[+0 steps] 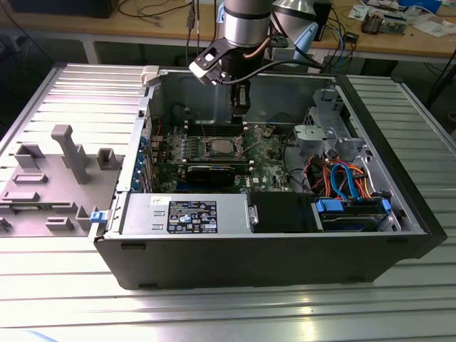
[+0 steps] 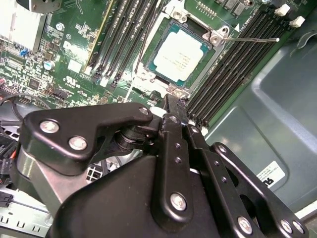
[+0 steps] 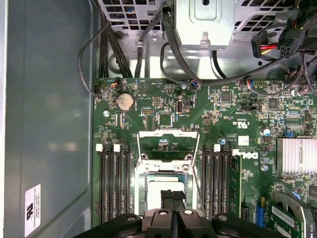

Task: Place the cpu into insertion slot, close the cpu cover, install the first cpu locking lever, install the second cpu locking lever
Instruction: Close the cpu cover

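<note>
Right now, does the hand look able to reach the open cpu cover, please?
Probably yes: the hand hovers over the seated cpu, and the cpu cover stands open just beyond it, with nothing between them in the first wrist view.

We log: silver-grey cylindrical arm [image 1: 246,21]; black cable [image 1: 278,69] looping off at 3 o'clock; pale camera block [image 1: 205,68] at 8 o'clock; matte-black gripper [image 2: 173,105], silver screws [image 2: 78,143] along links.

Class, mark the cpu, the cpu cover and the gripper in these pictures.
cpu [image 2: 181,52]: second wrist view, centre of its silver top.
cpu cover [image 3: 168,133]: first wrist view, end bar of its open frame.
gripper [image 3: 172,194]: first wrist view, midway between its fingertips.
</note>
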`<control>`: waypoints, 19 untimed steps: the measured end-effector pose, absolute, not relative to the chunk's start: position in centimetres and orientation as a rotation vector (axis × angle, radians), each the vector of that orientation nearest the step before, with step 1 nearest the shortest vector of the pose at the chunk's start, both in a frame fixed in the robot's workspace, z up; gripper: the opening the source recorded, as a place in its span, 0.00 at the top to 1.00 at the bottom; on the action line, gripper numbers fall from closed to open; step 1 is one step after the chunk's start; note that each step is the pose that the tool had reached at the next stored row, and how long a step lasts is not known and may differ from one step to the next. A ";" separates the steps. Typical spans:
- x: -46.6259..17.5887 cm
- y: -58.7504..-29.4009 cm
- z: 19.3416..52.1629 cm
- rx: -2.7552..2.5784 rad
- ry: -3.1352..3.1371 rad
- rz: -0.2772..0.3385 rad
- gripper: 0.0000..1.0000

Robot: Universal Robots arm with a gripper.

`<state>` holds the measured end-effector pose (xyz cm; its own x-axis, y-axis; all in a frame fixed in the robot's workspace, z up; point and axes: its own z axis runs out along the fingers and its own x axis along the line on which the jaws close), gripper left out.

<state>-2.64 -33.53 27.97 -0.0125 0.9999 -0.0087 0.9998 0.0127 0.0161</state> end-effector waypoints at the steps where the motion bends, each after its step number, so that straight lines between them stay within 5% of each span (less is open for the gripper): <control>1: -2.6 -33.5 28.0 2.195 2.223 0.008 0.89; 19: -2.4 -33.5 28.0 2.193 2.220 0.003 0.89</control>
